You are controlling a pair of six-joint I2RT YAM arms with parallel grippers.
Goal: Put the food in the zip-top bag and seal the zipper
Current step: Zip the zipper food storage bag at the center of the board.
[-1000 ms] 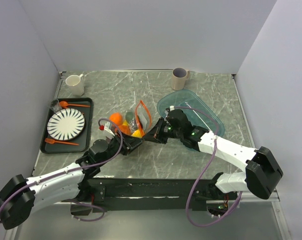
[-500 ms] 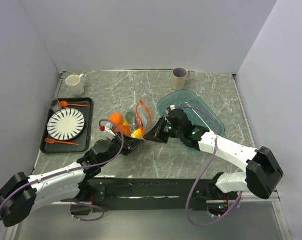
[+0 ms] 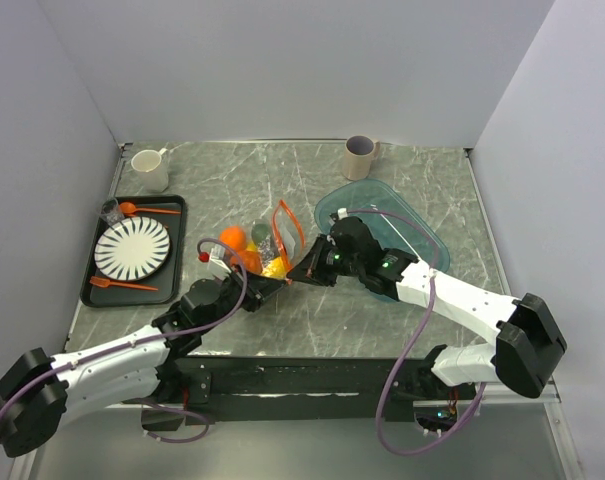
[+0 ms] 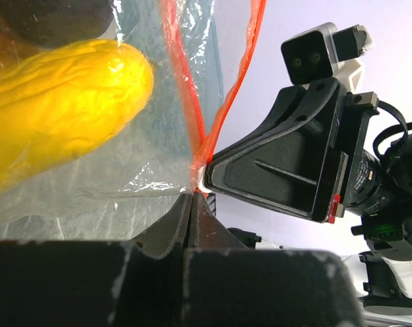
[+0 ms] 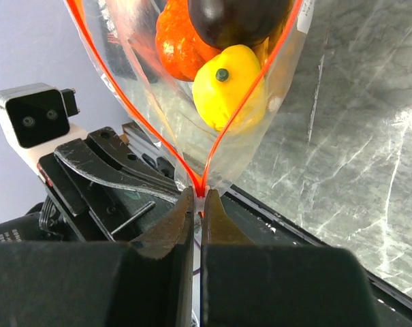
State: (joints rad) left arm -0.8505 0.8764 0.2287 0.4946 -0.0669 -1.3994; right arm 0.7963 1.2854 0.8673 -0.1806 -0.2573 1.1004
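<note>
The clear zip-top bag (image 3: 265, 245) stands mid-table with its orange-red zipper (image 3: 288, 224) parted in a V. Food is inside: a yellow lemon (image 5: 227, 85), an orange (image 5: 175, 37), a dark plum (image 5: 236, 17) and a long yellow piece (image 4: 56, 116). My left gripper (image 3: 278, 284) (image 4: 193, 197) is shut on the bag's near corner, just under the zipper's end (image 4: 197, 163). My right gripper (image 3: 295, 276) (image 5: 200, 196) faces it, shut on the zipper's end (image 5: 203, 185) where both strips meet. The two grippers nearly touch.
A black tray (image 3: 172, 282) on the left carries a striped plate (image 3: 132, 247), an orange spoon (image 3: 142, 210) and a fork (image 3: 117, 284). A white mug (image 3: 150, 169) and a beige cup (image 3: 360, 157) stand at the back. A teal bowl (image 3: 414, 226) lies behind the right arm.
My left gripper has closed on the bag's near corner. The right gripper has stayed shut on the zipper's end, and the bag has barely shifted.
</note>
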